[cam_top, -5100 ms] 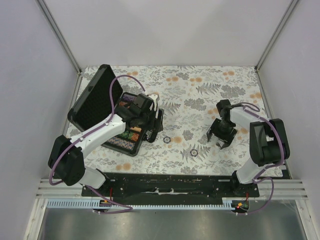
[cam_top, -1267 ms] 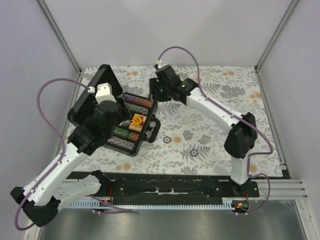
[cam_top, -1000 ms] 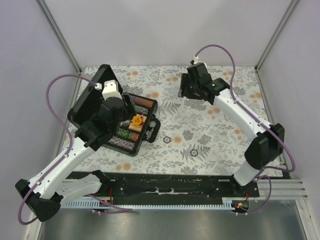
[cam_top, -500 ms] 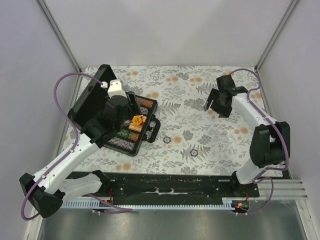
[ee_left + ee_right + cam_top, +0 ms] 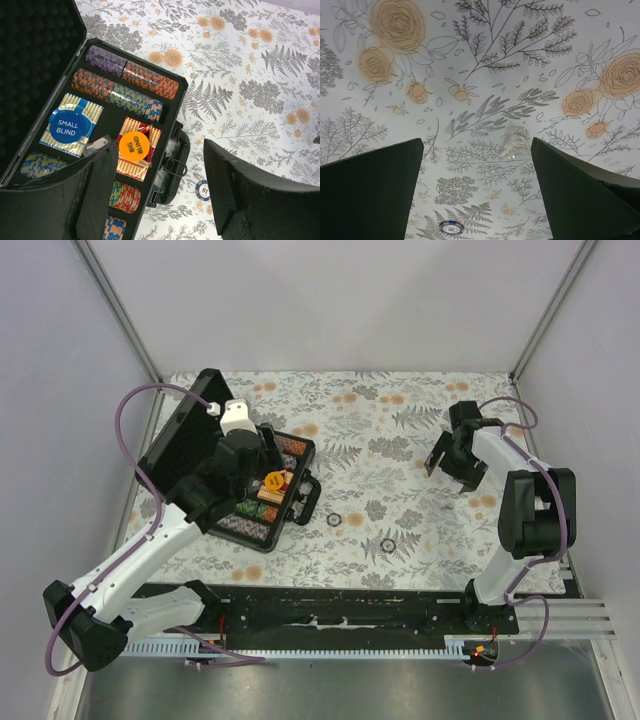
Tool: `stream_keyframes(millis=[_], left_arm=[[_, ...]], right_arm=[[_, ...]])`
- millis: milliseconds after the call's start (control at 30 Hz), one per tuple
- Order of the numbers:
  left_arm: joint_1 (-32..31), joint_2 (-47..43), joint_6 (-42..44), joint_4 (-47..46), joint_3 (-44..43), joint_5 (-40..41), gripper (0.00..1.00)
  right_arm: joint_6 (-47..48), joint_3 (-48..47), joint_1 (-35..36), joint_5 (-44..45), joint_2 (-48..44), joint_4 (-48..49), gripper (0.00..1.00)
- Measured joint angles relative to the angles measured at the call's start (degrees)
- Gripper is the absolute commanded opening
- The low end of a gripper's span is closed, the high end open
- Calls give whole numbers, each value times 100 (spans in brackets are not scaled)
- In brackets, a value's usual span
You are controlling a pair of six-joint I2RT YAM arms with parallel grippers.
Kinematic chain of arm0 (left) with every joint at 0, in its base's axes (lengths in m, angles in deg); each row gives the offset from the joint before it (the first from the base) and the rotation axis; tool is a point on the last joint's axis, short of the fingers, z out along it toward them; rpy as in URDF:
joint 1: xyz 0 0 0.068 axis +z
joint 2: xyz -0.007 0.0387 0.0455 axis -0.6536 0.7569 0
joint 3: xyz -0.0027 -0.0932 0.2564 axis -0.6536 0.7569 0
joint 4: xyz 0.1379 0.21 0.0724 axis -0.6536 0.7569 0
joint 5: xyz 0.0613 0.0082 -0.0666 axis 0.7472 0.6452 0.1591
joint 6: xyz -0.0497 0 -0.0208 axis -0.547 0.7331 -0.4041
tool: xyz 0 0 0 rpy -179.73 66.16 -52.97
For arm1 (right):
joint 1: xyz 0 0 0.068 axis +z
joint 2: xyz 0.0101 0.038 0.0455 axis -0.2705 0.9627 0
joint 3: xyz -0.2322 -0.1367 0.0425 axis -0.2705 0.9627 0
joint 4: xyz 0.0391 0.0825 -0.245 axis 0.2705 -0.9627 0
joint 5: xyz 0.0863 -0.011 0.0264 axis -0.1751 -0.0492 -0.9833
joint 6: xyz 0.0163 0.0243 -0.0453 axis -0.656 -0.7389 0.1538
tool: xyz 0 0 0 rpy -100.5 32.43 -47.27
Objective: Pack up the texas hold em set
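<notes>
The black briefcase point(image 5: 296, 455) lies open at the left, its foam-lined lid point(image 5: 183, 445) standing up. In the left wrist view the case point(image 5: 176, 105) holds rows of multicoloured chips point(image 5: 125, 82), a blue SMALL BLIND disc point(image 5: 70, 129) on a blue deck, and an orange BIG BLIND disc point(image 5: 136, 144) on the reddish deck point(image 5: 131, 167). Two loose chips point(image 5: 334, 520) point(image 5: 388, 544) lie on the cloth right of the case handle point(image 5: 175, 161). My left gripper point(image 5: 265, 443) point(image 5: 159, 200) hovers open and empty above the case. My right gripper point(image 5: 452, 470) point(image 5: 477, 190) is open and empty, low over the cloth at the right.
A floral cloth point(image 5: 400, 430) covers the table, with white walls on three sides. A small clear plastic scrap point(image 5: 515, 142) lies on the cloth between my right fingers. One loose chip point(image 5: 451, 227) shows at the bottom of the right wrist view.
My right arm has swung from the back middle near the case over to the right side and come down toward the cloth. My left wrist has shifted slightly back above the case.
</notes>
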Motion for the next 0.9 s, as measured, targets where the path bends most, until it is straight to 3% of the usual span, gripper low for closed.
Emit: stream_keyframes(millis=[567,700,900], left_arm=[[4,247,404,-105,0,74,76],[4,247,444,-120,0,92,76],[9,299,546,-114,-192,68,76]], right_arm=[[-643,522,-87,-59,251,-282,66],[-717,680,-90,-105,306,-275,46],[-691,833,-90,-151,188,-28,8]])
